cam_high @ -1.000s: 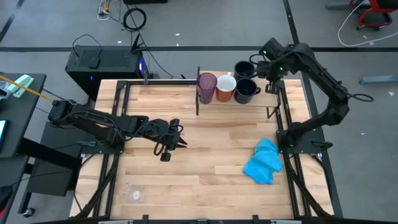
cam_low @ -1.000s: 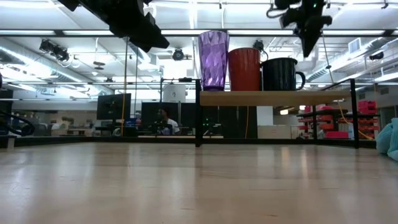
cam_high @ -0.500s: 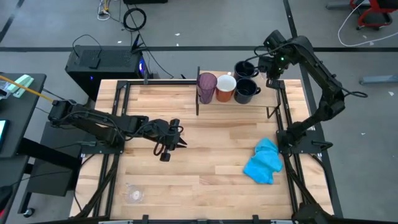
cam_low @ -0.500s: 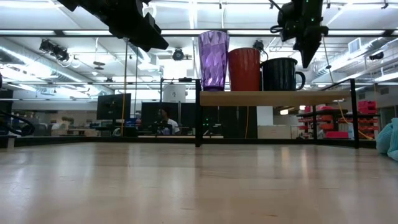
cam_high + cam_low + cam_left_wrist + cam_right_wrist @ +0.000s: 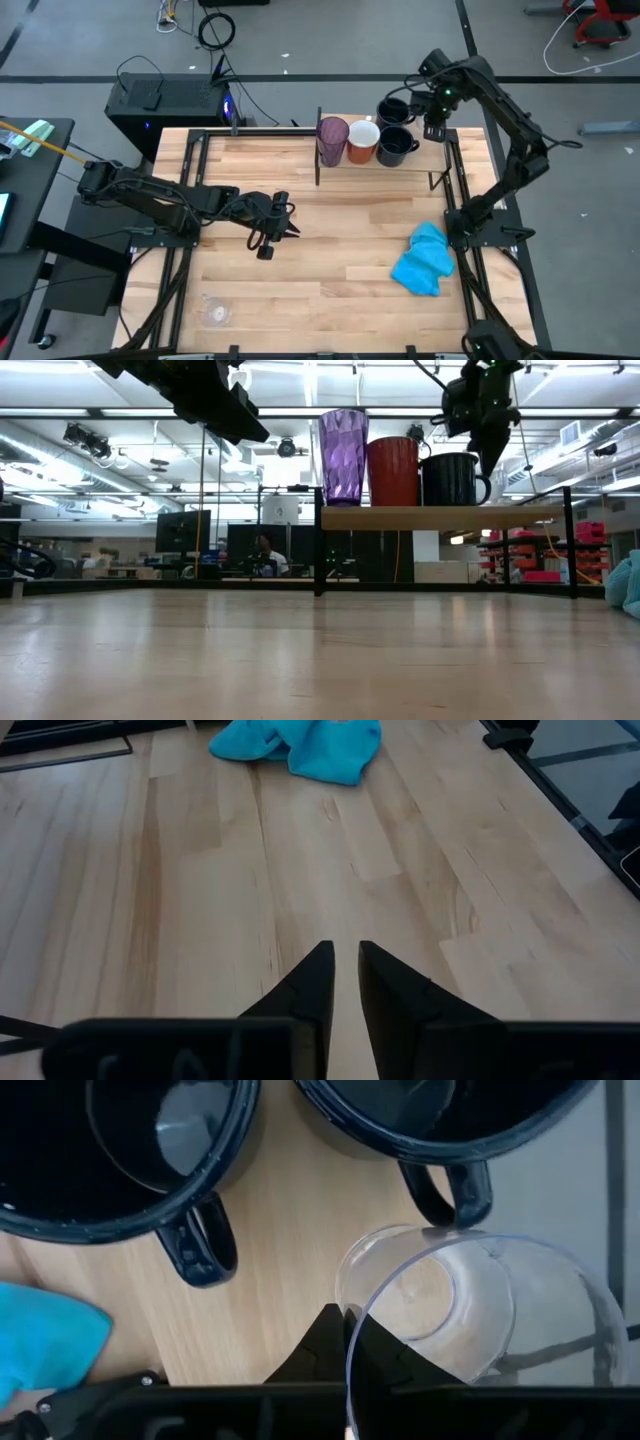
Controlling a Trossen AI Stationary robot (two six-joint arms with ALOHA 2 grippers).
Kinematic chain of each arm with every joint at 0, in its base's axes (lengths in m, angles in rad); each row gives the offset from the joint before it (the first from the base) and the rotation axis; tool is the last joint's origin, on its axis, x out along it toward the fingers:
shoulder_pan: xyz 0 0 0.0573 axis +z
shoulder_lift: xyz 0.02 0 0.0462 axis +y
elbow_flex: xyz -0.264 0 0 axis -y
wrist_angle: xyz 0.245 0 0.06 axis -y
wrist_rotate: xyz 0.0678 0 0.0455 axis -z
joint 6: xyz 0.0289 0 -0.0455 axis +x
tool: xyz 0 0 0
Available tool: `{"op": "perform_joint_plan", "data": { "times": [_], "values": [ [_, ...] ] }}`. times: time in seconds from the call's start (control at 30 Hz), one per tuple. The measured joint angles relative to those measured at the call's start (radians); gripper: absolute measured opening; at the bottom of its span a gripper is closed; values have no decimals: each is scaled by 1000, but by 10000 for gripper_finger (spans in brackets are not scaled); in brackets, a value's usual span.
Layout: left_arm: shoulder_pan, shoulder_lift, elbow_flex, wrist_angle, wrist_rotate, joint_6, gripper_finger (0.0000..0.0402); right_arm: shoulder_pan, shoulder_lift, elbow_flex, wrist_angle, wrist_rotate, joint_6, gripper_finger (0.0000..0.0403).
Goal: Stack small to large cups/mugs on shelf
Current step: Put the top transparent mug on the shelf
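Observation:
On the shelf (image 5: 440, 517) at the table's far side stand a purple tumbler (image 5: 332, 140), an orange mug (image 5: 363, 140) and two dark navy mugs (image 5: 397, 146) (image 5: 393, 110), each on its base. My right gripper (image 5: 432, 126) hangs over the shelf's right end, just right of the navy mugs, shut on a clear plastic cup (image 5: 480, 1310). A second clear cup (image 5: 217, 312) sits on the tabletop near the front left corner. My left gripper (image 5: 287, 226) waits above the table's middle, fingers nearly together with nothing between them (image 5: 340, 970). My right gripper pinches the clear cup's thin wall at its rim (image 5: 352, 1342), one finger inside the cup and one outside. The fingers come steeply from above, pointing down. The cup is down at the shelf board (image 5: 290, 1270), mouth up, beside the navy mugs' handles (image 5: 200, 1245).
A bright blue cloth (image 5: 425, 258) lies on the tabletop at the right. Thin black uprights (image 5: 318, 540) (image 5: 570, 540) carry the shelf. Bare shelf board shows to the right of the navy mugs.
My right gripper, still shut on the clear cup, has swung a little toward the navy mugs, sunk toward the shelf and tipped steeper downward.

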Motion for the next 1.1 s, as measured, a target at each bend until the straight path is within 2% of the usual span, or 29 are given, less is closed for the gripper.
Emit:
{"op": "perform_joint_plan", "data": {
  "times": [0.4,0.6,0.73,0.97,1.1],
  "values": [
    [0,0,0,-17,0,-8,54,-19,15,0,-8,-13,63,3],
    [0,0,0,-16,0,-8,54,-20,14,-31,-22,-53,69,11],
    [0,0,0,-16,0,-8,51,-21,15,-73,-10,-37,44,16],
    [0,0,0,-16,0,-9,57,-21,5,-73,12,-27,27,10],
    [0,0,0,-16,0,-9,53,-21,6,-73,15,-27,26,22]
  ]
}}
